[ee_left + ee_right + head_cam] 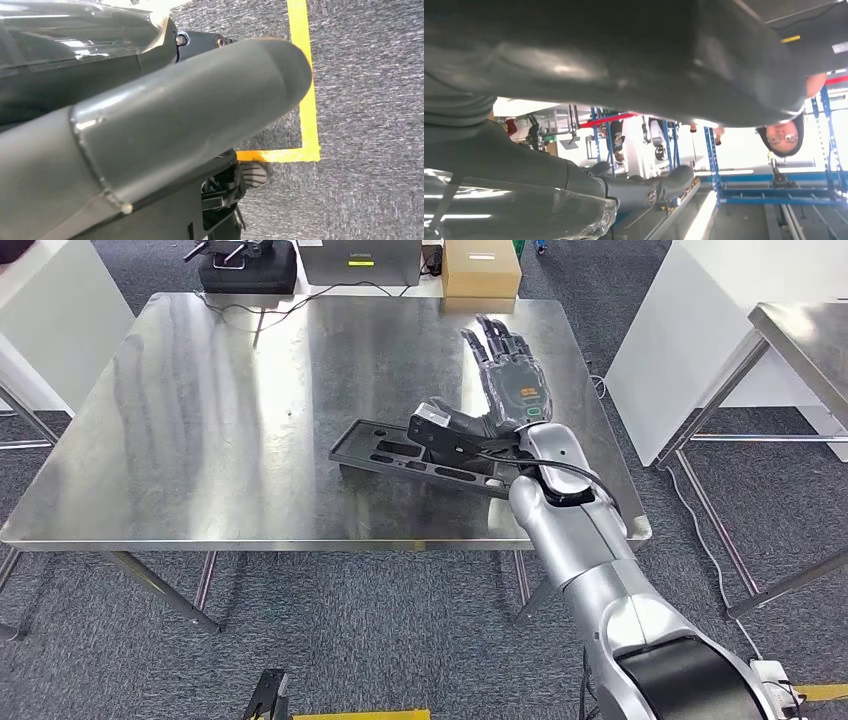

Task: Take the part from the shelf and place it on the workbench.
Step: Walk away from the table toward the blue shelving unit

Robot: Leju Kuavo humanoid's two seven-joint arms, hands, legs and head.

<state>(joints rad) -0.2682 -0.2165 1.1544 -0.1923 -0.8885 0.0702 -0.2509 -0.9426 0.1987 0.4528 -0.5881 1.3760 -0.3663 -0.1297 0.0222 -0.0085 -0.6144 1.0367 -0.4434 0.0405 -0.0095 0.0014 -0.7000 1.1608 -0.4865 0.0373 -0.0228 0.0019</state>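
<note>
Your right hand (505,375) is up with its fingers (492,340) spread wide, and it holds nothing.

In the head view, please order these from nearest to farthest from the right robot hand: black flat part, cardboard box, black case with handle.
1. Black flat part, beside the right robot hand, on the steel table.
2. Cardboard box, beyond the table's far edge.
3. Black case with handle, far left.

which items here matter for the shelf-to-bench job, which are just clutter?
Job:
- black part, lying flat on the workbench
- right hand, fingers spread above the part's near end, holding nothing

Clutter:
- cardboard box at the far edge
- black case beyond the far edge
- cable trailing onto the bench
</note>
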